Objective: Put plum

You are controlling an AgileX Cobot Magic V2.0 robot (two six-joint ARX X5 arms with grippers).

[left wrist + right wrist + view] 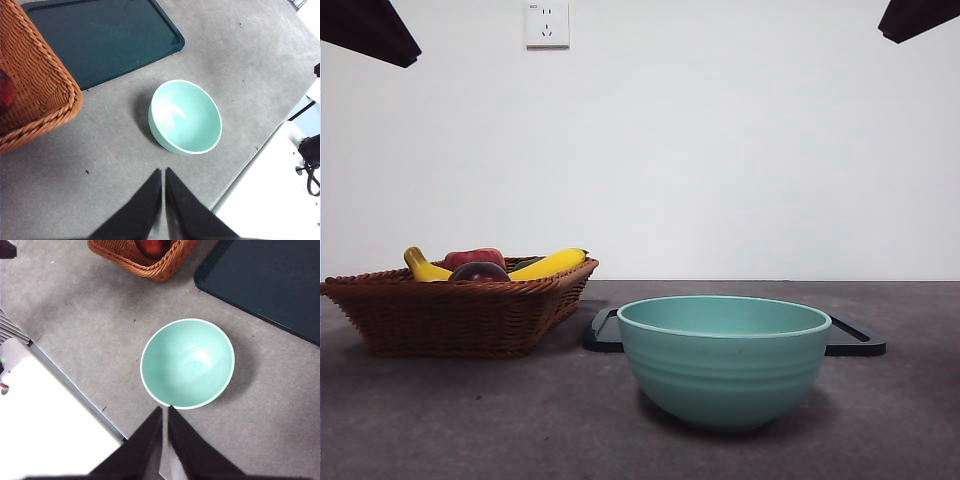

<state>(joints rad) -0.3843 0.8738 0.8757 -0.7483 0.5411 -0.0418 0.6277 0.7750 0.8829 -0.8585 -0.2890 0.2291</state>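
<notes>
Left hand (163,172) and right hand (165,410) both hang high over the desk (470,420), each with jaws pressed together and holding nothing.
The plum (479,271) lies in the wicker basket (450,315) at far left, beside a red fruit (475,257) and bananas (550,264). The teal bowl (724,365) stands near centre, just in front of a dark tray (855,340).

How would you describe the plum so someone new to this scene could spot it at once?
Find the brown wicker basket standing on the grey table, beside the teal bowl. The plum sits among the fruit at the basket's near rim. It is the round, dark maroon-purple one, duller than the red fruit behind it and unlike the long yellow bananas on either side.
</notes>
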